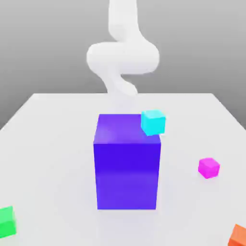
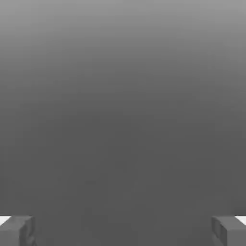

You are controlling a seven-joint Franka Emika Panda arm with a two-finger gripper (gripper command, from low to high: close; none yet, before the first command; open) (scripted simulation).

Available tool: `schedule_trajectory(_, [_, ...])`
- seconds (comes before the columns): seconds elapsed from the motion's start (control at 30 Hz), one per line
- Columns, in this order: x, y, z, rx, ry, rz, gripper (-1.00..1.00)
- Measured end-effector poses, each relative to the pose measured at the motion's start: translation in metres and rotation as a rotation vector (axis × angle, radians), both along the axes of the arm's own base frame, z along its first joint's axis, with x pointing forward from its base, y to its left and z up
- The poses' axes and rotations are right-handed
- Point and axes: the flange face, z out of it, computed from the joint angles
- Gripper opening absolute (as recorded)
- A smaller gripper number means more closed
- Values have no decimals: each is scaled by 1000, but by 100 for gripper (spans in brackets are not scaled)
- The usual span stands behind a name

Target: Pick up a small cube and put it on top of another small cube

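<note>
Exterior view: the pink cube [image 1: 209,167] rests on the white table [image 1: 53,144], well apart from the big blue block [image 1: 127,163], toward the exterior view's right. A cyan cube [image 1: 153,122] sits at the block's upper far corner. A green cube [image 1: 6,221] and an orange cube [image 1: 239,235] lie at the near edge. Hand view: the gripper [image 2: 123,230] is spread wide, fingers [image 2: 17,229] far apart, nothing between them.

You had a big blue-violet block [image 1: 127,173] mid-bench [image 1: 57,144], a small cyan cube [image 1: 153,122] at its top corner, a green cube [image 1: 6,221] and an orange cube [image 1: 239,235] at the near edge.
</note>
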Motion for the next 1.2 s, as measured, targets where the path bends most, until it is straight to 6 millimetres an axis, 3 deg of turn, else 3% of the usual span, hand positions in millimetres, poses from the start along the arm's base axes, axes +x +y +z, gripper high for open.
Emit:
schedule_trajectory(0.13, [29, 54, -74, -90, 98, 242, 0])
schedule_trajectory(0.3, [35, 125, -168, -205, 200, 541, 0])
schedule_trajectory(0.47, [10, 189, -262, -327, 288, 847, 0])
schedule_trajectory(0.63, [-41, 236, -350, -457, 364, 1156, 0])
schedule_trajectory(0.9, [-156, 269, -471, -682, 451, 1666, 0])
schedule_trajectory(1.13, [-154, 261, -536, -687, 469, 1669, 0])
schedule_trajectory(1.17, [-154, 260, -541, -686, 469, 1669, -100])
schedule_trajectory(1.2, [-154, 260, -541, -686, 469, 1669, -100])
